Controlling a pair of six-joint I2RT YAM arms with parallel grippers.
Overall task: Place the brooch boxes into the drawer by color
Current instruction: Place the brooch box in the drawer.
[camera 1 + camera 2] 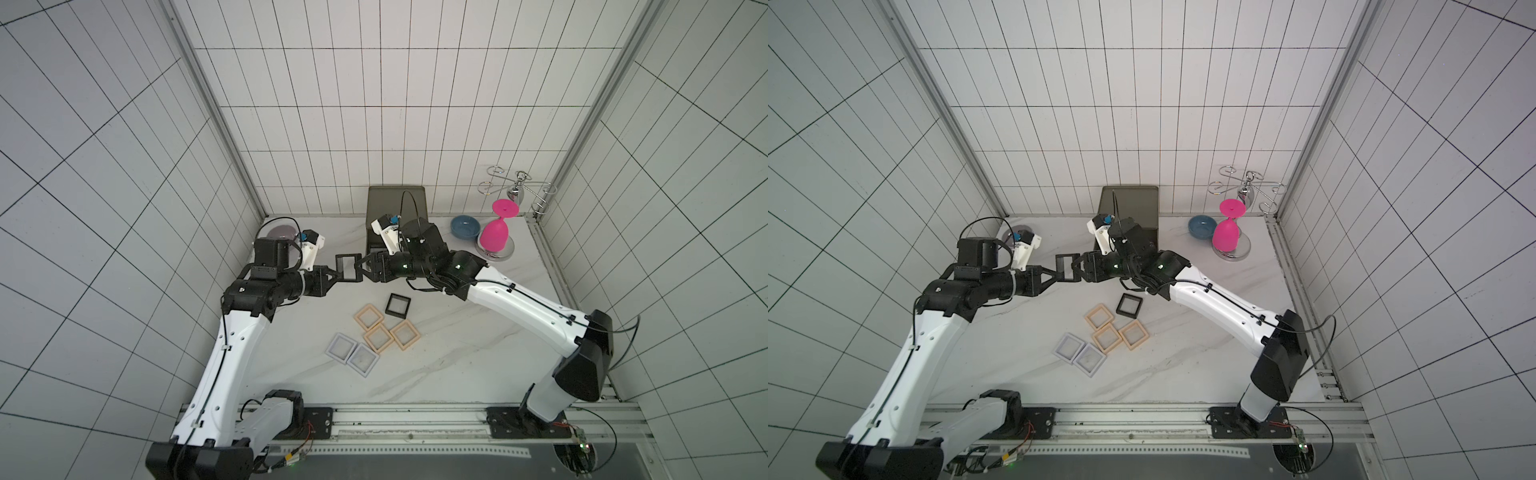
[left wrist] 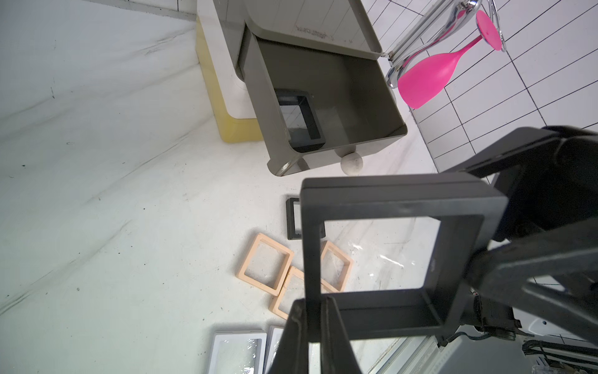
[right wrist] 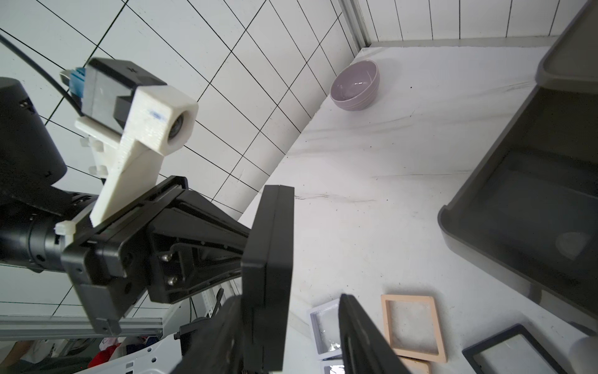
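— White tiled walls close three sides, and a marbled white table top (image 1: 436, 374) lies between them. What is biggest on it?
— Two white-and-black robot arms (image 1: 232, 345), meeting in the air above the middle. Behind them, at the back wall, stands the boxy three-tier drawer chest (image 1: 397, 199). Its olive-grey top drawer (image 2: 356, 97) is pulled out, above the white tier (image 2: 238, 100) and the mustard yellow tier (image 2: 233, 129).
— And at the sides?
— Far right, a chrome wire rack (image 1: 515, 189) with a pink goblet (image 1: 494, 235) upside down, and a round blue bowl (image 1: 464, 226) just beside. A round lilac bowl (image 3: 356, 85) sits in the far left corner.
— The grippers?
— The left gripper (image 2: 315, 301) is pressed together on one edge of a black square brooch box (image 1: 348, 268) with a clear window, holding it upright in the air before the open drawer. The right gripper (image 3: 291, 301) is spread, one finger on each face of the same box; one finger (image 3: 352, 323) stands clearly apart from it.
— The other boxes?
— A second black box (image 2: 301, 119) lies inside the olive-grey drawer, a third black box (image 1: 398, 305) flat on the table. Just beside it three peach-beige frames (image 1: 378, 337) touch each other, and two pale white-lavender frames (image 1: 341, 348) lie side by side nearest the rail.
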